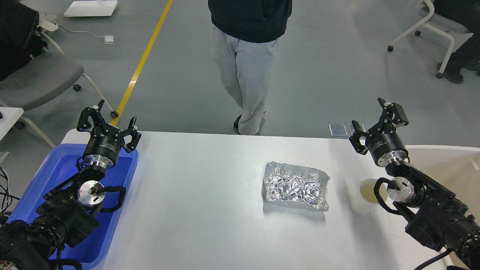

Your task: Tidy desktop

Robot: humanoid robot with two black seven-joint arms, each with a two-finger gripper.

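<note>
The white desktop (pixel 195 195) fills the lower half of the head view. A crumpled silver foil tray (pixel 295 185) lies right of its centre. A translucent cup (pixel 365 197) holding beige liquid stands further right, partly behind my right arm. My left gripper (pixel 107 122) hangs open above the far end of the blue tray (pixel 56 172), holding nothing. My right gripper (pixel 377 122) is open too, raised over the desktop's far right edge, behind the cup.
A person in grey trousers (pixel 245 75) stands just beyond the far edge. A beige bin (pixel 450 165) sits at the right end. Office chairs (pixel 41 75) stand on the floor left and right. A small flat object (pixel 337 129) lies on the floor near the far edge.
</note>
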